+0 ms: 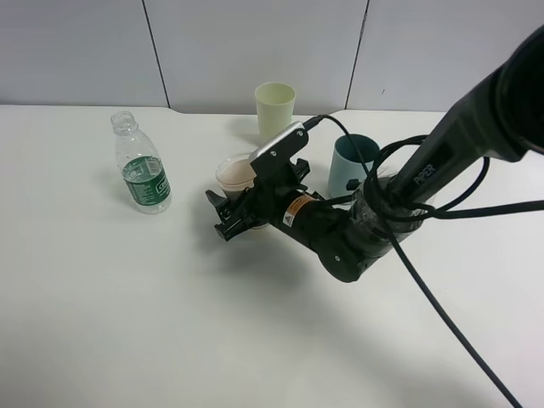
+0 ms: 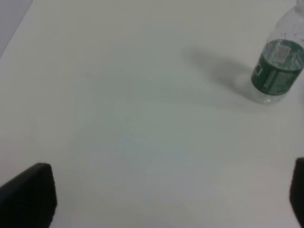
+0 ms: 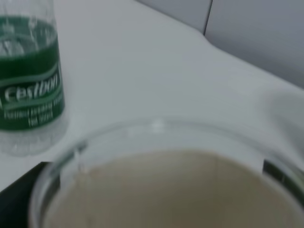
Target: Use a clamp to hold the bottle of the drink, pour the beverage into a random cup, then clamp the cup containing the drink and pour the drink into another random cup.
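A clear plastic bottle (image 1: 142, 166) with a green label stands upright and uncapped on the white table (image 1: 102, 297) at the left. It also shows in the left wrist view (image 2: 278, 64) and the right wrist view (image 3: 31, 90). A clear cup (image 1: 236, 177) with a pale beige inside sits between my right gripper's fingers (image 1: 231, 212). In the right wrist view the cup (image 3: 156, 190) fills the lower part of the frame, with a dark finger (image 3: 19, 194) against each side. My left gripper (image 2: 161, 199) is open and empty over bare table, short of the bottle.
A light green cup (image 1: 274, 106) stands at the back centre. A teal cup (image 1: 353, 166) stands just right of the right gripper, close to its arm and cables (image 1: 442, 212). A grey wall runs along the table's far edge.
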You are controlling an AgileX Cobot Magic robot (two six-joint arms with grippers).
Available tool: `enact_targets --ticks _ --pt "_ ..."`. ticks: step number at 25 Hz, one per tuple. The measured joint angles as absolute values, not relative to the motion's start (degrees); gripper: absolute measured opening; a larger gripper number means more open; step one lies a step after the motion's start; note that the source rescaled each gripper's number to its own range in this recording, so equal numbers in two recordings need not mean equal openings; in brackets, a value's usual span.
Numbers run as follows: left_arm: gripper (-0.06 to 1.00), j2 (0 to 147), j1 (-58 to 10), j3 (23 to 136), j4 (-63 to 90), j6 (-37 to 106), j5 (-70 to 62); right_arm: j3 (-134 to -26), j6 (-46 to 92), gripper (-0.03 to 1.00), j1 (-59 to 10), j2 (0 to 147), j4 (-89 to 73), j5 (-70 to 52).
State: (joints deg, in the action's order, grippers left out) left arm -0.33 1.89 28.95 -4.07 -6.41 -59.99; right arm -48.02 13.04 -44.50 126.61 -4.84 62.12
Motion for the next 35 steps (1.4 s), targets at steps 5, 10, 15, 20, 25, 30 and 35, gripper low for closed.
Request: enact_targets --ticks 5,10,15,20,25,30,35 --pt "1.0 -0.33 1.89 28.95 -4.07 -6.41 -59.99 -47.96 12.97 0.51 -44.5 122.42 -4.78 56.52" --pt "1.0 -0.33 1.89 28.95 -4.07 -6.41 -59.99 -47.94 12.97 0.51 -44.5 118.93 -4.83 50.94" --pt "1.0 -0.33 1.89 28.95 -4.07 -6.41 -59.99 -47.89 12.97 0.51 -44.5 115.57 -5.02 47.14" --pt "1.0 -0.33 1.89 28.95 -4.07 -6.41 -59.99 -47.83 12.97 0.51 -44.5 111.13 -5.02 42.35" --pt "1.0 -0.33 1.89 28.95 -4.07 -6.41 -59.99 -47.77 13.22 0.51 -44.5 105.34 -5.96 38.65" --pt "1.0 -0.33 1.89 28.95 -4.07 -6.41 -59.99 -47.77 20.18 0.51 -43.94 98.64 -8.61 37.64" --pt "1.0 -0.33 1.89 28.95 -4.07 -6.41 -59.99 -47.77 24.69 0.68 -40.01 91.95 -10.55 34.08"
